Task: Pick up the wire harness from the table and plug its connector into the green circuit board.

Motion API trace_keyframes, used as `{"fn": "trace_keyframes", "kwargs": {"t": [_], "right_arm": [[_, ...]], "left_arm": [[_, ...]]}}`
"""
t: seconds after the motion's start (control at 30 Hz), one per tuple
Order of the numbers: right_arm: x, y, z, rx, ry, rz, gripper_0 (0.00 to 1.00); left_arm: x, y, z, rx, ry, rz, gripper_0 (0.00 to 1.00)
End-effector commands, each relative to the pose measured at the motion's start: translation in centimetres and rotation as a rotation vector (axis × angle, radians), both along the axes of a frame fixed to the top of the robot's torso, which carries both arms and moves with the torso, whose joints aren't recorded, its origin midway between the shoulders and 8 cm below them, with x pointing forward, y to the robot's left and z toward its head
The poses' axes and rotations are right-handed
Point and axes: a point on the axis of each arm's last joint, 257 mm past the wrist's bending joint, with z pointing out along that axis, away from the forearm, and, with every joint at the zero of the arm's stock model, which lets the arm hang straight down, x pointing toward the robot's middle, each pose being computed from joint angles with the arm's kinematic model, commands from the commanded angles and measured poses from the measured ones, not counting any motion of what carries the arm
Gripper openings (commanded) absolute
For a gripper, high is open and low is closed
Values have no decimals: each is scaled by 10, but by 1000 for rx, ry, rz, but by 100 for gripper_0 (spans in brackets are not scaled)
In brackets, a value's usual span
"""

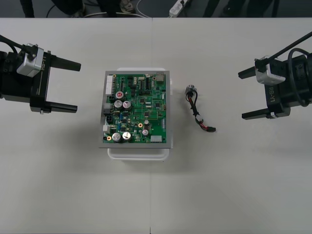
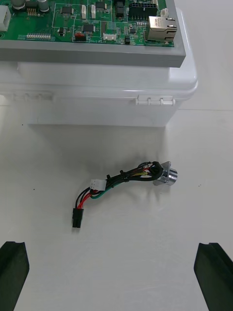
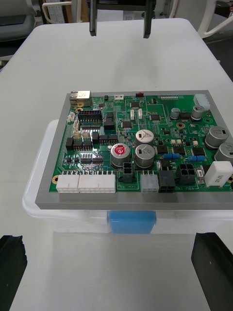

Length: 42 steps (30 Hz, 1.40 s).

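Pale counter [image 1: 234, 185]: your green circuit board [image 1: 138, 108] sits on its white plastic base [image 1: 139, 153]. The thin red, black and green wire harness [image 1: 199, 116] lies loose between board and right gripper [image 1: 241, 95]. Right wrist view resolves its black plug [image 2: 76, 217] and round metal socket [image 2: 167, 176]; left wrist view adds the base's blue latch [image 3: 132, 221]. Left gripper [image 1: 78, 87] hangs at its own side. Both sets of fingers [image 2: 13, 272] are spread wide and empty.

We see green circuit board [image 3: 141, 146] on white base [image 3: 58, 221] mid table [image 3: 184, 58], left gripper [image 3: 111, 238] spread wide, right gripper [image 3: 120, 22] opposite.
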Motion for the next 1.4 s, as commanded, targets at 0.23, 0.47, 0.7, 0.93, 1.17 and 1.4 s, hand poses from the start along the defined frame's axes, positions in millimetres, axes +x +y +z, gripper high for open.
{"fn": "trace_keyframes", "kwargs": {"t": [0.23,0.47,0.7,0.93,1.17,1.4], "right_arm": [[-1,-12,15,-30,-64,11,100],[-1,-12,15,-30,-64,11,100],[-1,-12,15,-30,-64,11,100],[-1,-12,15,-30,-64,11,100],[-1,-12,15,-30,-64,11,100],[-1,-12,15,-30,-64,11,100]], "left_arm": [[-9,13,2,56,-25,-14,100],[-9,13,2,56,-25,-14,100],[-9,13,2,56,-25,-14,100],[-9,13,2,56,-25,-14,100],[-9,13,2,56,-25,-14,100],[-9,13,2,56,-25,-14,100]]}}
